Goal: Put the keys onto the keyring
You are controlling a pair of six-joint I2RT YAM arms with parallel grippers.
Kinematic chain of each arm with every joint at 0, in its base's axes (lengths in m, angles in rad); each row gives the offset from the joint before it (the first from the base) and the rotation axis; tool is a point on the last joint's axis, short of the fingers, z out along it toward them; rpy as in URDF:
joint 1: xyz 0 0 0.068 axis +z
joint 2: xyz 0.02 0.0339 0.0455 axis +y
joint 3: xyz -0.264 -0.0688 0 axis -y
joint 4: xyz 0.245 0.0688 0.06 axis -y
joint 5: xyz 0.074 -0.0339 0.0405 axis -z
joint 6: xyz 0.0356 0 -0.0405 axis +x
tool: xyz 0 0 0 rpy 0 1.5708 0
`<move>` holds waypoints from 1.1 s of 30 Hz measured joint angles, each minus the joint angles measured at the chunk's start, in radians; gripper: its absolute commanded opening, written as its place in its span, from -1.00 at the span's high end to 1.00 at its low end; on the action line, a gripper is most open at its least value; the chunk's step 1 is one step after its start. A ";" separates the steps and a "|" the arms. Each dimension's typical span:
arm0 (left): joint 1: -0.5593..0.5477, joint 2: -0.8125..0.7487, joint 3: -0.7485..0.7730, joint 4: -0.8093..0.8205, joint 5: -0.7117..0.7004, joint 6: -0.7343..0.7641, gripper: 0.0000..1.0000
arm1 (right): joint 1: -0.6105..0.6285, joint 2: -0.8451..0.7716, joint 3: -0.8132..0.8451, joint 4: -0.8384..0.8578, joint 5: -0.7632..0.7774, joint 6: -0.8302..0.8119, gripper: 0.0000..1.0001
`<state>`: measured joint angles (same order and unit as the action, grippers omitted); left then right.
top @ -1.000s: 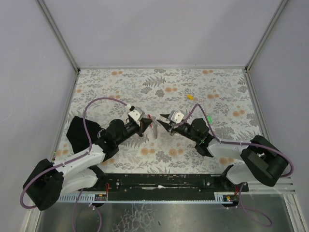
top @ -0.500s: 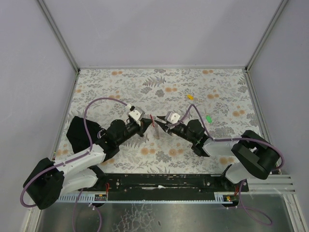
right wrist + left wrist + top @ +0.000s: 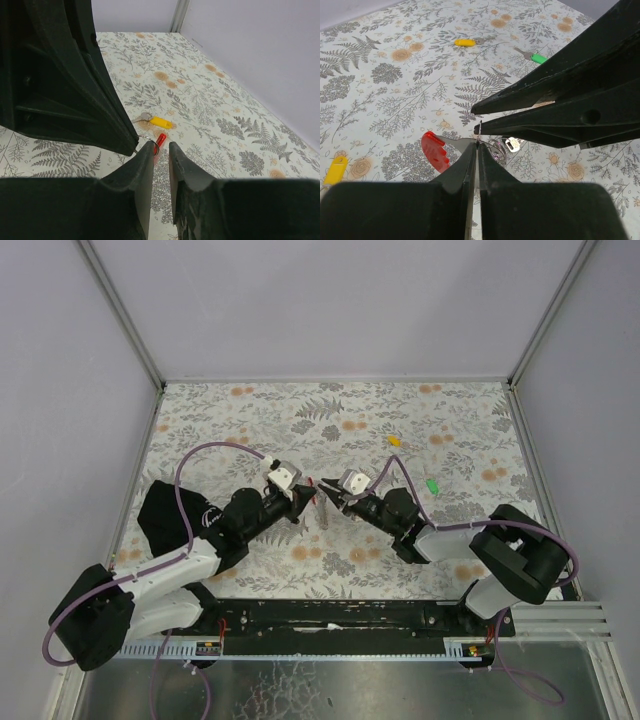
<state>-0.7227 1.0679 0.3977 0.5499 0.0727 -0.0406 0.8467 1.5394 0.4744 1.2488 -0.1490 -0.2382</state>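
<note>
The left gripper (image 3: 478, 146) is clamping tight on the keyring (image 3: 434, 150) — a curved red piece joined to a flat grey one. It is pinching the keyring at a thin wire edge and holding it above the floral-patterned table (image 3: 250, 420), near the middle of the table. The right gripper (image 3: 473, 121) is reaching in from the opposite side, tip to tip with the left. Its jaws are standing a narrow gap apart, and the wire is sitting right at their tips. Nothing is visibly gripped between them.

A small silver metal key (image 3: 511, 145) is showing just beside the left fingertips; its head colour is too small to make out, and I cannot tell whether it is hanging from the keyring. A yellow-headed key (image 3: 465, 42) and a green-headed key (image 3: 538, 58) are lying on the table well beyond the grippers, apart from each other. Another yellow-headed key (image 3: 164, 122) is lying under the left arm's side — near the red piece in the right wrist view.
</note>
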 measured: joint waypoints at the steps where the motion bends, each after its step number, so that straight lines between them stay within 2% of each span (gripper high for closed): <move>1: -0.002 0.002 0.000 0.001 -0.003 -0.002 1.00 | 0.001 0.002 0.000 0.000 0.001 0.000 0.51; 6: -0.007 0.008 0.000 0.002 -0.011 -0.010 1.00 | 0.007 0.013 0.005 0.003 0.002 0.000 0.53; 11: -0.011 0.008 0.000 0.005 -0.018 -0.012 1.00 | 0.011 0.031 0.016 0.006 0.010 -0.002 0.90; 13: -0.011 0.008 0.000 0.003 -0.022 -0.012 0.91 | 0.012 0.036 0.018 0.008 0.017 -0.003 1.00; 16: -0.011 0.008 0.000 0.004 -0.031 -0.011 0.68 | 0.017 0.036 0.018 0.012 0.032 -0.007 1.00; 21: -0.012 -0.026 -0.021 0.038 -0.047 -0.011 0.19 | 0.018 0.021 0.018 -0.015 0.058 -0.013 1.00; 26: 0.045 -0.106 -0.109 0.121 0.000 -0.013 0.11 | 0.018 -0.035 0.018 -0.072 0.058 -0.012 1.00; 33: 0.164 -0.117 -0.169 0.231 0.142 -0.028 0.04 | 0.013 -0.070 0.018 -0.122 0.015 -0.003 1.00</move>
<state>-0.5587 0.9504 0.2287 0.7807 0.2146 -0.0689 0.8597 1.4693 0.4927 1.1267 -0.1337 -0.2413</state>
